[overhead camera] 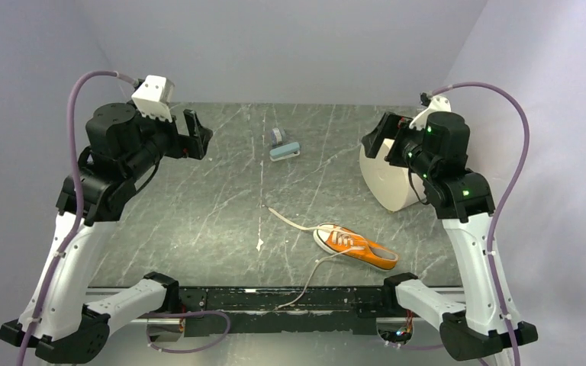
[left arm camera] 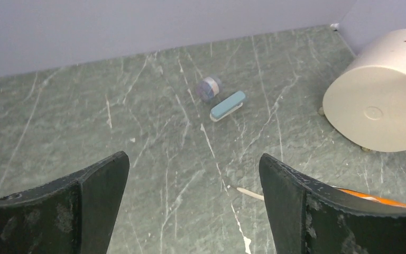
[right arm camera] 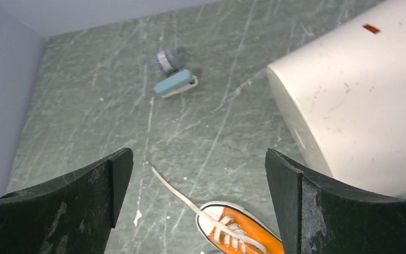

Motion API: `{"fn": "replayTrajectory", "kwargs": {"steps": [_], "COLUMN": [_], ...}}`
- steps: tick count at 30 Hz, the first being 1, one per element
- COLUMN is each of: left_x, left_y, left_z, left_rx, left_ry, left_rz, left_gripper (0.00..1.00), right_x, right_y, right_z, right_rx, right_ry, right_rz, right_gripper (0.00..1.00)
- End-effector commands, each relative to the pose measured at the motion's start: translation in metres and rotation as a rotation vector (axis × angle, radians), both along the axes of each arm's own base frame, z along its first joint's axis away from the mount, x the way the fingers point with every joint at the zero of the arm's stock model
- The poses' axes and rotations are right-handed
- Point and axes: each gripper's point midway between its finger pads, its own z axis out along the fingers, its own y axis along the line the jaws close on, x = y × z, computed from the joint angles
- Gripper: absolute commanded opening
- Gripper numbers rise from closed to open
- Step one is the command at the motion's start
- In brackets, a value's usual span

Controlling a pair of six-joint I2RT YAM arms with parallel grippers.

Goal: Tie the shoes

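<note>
The orange sneaker (overhead camera: 355, 245) with white sole and toe cap lies on the table near the front right, toe pointing left. Its cream laces are untied: one lace (overhead camera: 291, 222) runs back-left across the table, another (overhead camera: 309, 280) trails toward the front edge. The sneaker's toe also shows in the right wrist view (right arm camera: 240, 231), and a sliver of orange (left arm camera: 380, 199) shows in the left wrist view. My left gripper (overhead camera: 197, 135) is open and empty, raised at the back left. My right gripper (overhead camera: 375, 141) is open and empty, raised at the back right.
A large cream-white cylinder (overhead camera: 387, 181) lies on its side at the back right, under the right arm. A small blue-grey stapler-like object (overhead camera: 284, 151) and a small round jar (overhead camera: 276, 136) sit at the back centre. The table's front edge (overhead camera: 275, 291) runs just before the sneaker.
</note>
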Motion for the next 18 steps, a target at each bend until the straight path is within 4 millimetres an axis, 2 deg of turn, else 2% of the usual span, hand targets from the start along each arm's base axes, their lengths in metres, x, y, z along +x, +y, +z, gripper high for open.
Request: {"fn": "replayTrajectory", "kwargs": {"steps": [1,5,8,11,14,18], "left_x": [0.007,0.010,0.010,0.008,0.005,-0.002], "left_y": [0.013,0.018,0.020,0.020,0.022,0.014], "left_z": [-0.009,-0.027,-0.041,-0.054,-0.071,-0.102], "left_rx": [-0.049,-0.081,-0.109,-0.133,-0.148,-0.191], "left_ry": [0.015,0.063,0.105,0.147,0.199,0.296], "left_rz": [0.080,0.114,0.126,0.132,0.147,0.126], "left_gripper": [0.97,0.97,0.97,0.96,0.96,0.95], "right_x": [0.009,0.008,-0.003,-0.020,-0.042,-0.076], "right_y": [-0.018,-0.026,-0.029,-0.034,-0.027,-0.021], "right_z": [-0.006,-0.026,-0.042,-0.062,-0.075,-0.104], "right_rx": [-0.030,-0.059,-0.054,-0.014,0.015,0.048], "right_ry": [-0.050,-0.031,-0.006,0.052,0.091,0.229], "right_rz": [-0.073,-0.096,-0.106,-0.150,-0.101,-0.068], "right_gripper": [1.00,1.00,1.00,1.00,1.00,1.00]}}
